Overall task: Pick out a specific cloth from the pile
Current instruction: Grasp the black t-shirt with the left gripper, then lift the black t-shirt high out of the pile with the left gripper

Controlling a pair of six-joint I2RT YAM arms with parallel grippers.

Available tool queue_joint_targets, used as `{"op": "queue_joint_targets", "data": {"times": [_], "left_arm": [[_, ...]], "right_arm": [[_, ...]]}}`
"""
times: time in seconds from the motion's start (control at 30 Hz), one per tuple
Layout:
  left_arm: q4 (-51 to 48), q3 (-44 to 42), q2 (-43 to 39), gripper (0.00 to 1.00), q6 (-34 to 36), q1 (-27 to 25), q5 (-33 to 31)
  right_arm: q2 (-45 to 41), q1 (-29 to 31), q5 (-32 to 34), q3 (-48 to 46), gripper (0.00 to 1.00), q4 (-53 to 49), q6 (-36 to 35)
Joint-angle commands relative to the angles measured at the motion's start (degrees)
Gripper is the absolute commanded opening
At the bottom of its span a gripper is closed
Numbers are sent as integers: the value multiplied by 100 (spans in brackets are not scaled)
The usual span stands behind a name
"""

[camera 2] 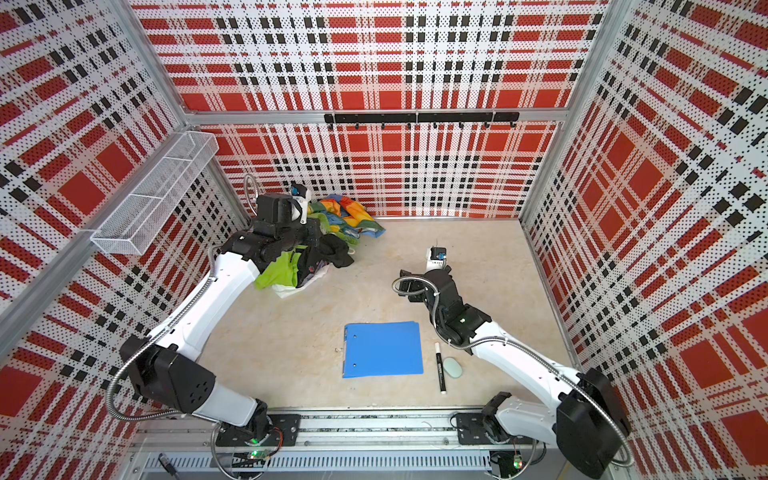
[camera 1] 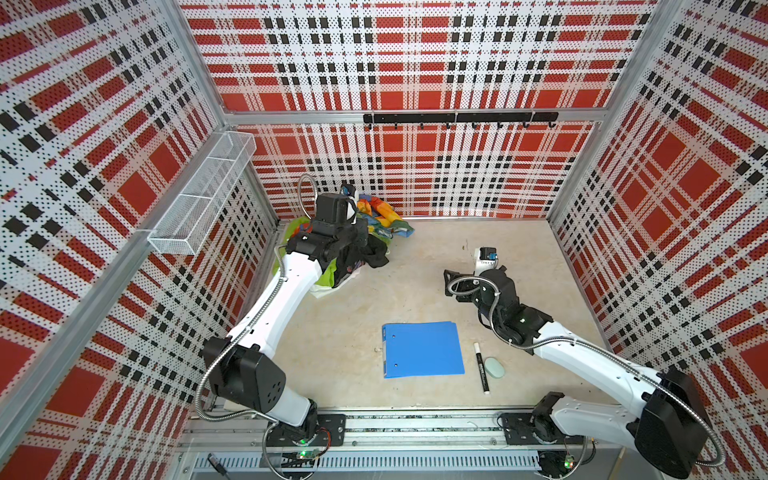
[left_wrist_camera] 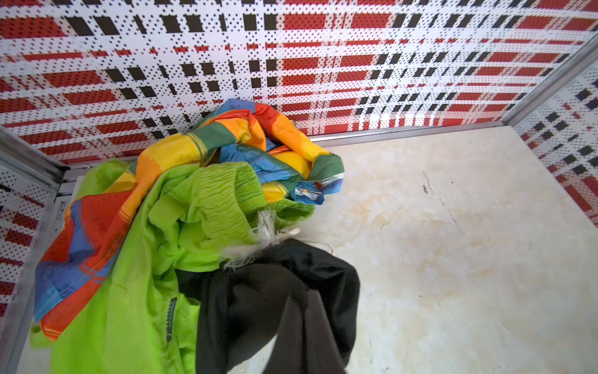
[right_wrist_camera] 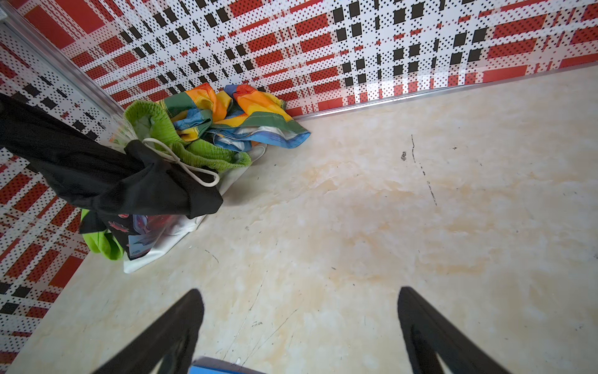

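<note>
Counting it up: two arms, two claws, one heap. The pile [left_wrist_camera: 226, 181] sits in the far left corner of the marbled beige surface [camera 1: 374, 316]. It has one crinkly rainbow patchwork cloth [left_wrist_camera: 181, 152] and one lime-green garment [left_wrist_camera: 136, 291] with a ribbed elastic waistband and a white drawstring [right_wrist_camera: 181, 162]. One plain white fabric [right_wrist_camera: 168, 239] lies underneath.

The black soft cloth [left_wrist_camera: 259, 307] lies on the pile's near edge. One end is pulled up taut into the left claw [camera 1: 351, 249], which is clamped on it with its fingers buried in fabric. The right claw [right_wrist_camera: 299, 307] hangs over bare surface, well apart from the pile, spread wide and holding nothing.

Near the front there's one flat blue folder [camera 1: 423, 349], one black-and-white marker [camera 1: 481, 368] and one pale green oval eraser [camera 1: 494, 368] just beside it.

Only the right wrist view shows the cloth's red and pink print [right_wrist_camera: 124, 226]. Only the top views show the folder whole.
</note>
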Motion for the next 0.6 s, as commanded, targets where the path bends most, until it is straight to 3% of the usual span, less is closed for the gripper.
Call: {"op": "queue_joint_targets", "data": {"times": [0.0, 0.07, 0.57], "left_arm": [[476, 179, -346, 5, 125, 41, 343], [412, 233, -331, 4, 78, 102, 222], [672, 1257, -475, 1, -72, 230, 1174]], "right_arm": [[-69, 40, -24, -43, 100, 260, 46], [-51, 38, -50, -36, 100, 295, 55], [-3, 41, -94, -23, 100, 322, 64]]}}
